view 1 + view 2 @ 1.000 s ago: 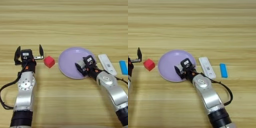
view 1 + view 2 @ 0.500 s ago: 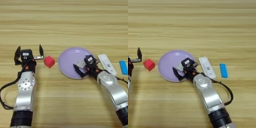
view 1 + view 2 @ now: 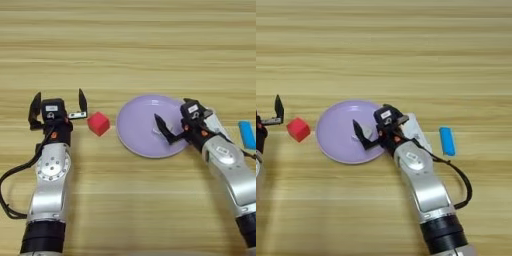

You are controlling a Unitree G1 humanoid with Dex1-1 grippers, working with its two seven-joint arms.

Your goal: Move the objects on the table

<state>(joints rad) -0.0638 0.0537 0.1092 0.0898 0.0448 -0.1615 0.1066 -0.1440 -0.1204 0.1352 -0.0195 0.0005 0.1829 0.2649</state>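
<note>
Right pincer (image 3: 372,122) now spread wide over the lilac plate (image 3: 131,142), where a second ago the two black fingers sat much closer together at the plate's near-right edge. Nothing clamped between them at present. Just beside the lower finger, in the gap of the pincer, a small silver-grey block (image 3: 367,132) apparently lying on the plate's surface; too small to tell whether touching the finger. Reads as a release just made: block set down on the plate, grip let go. Behind that pincer, half hidden by the wrist, the flat white device (image 3: 417,131) on the bench (image 3: 128,50), off the plate, and further out to the arm's right a small blue oblong (image 3: 446,141), well apart from the fingers. No shift seen in either of these. Left pincer (image 3: 58,100) parked over the bench well to the left of the plate, fingers wide apart and holding nothing, same pose as in the earlier views. Red cube (image 3: 98,123) just beside its inner finger, slightly nearer the robot, outside the gap and apparently not touching; unmoved too. For the task, probably one object dealt with and three left on the bare wood: the cube within easy reach of the left pincer, the white device closest to the right one once lifted clear of the plate, the blue oblong further out.
</note>
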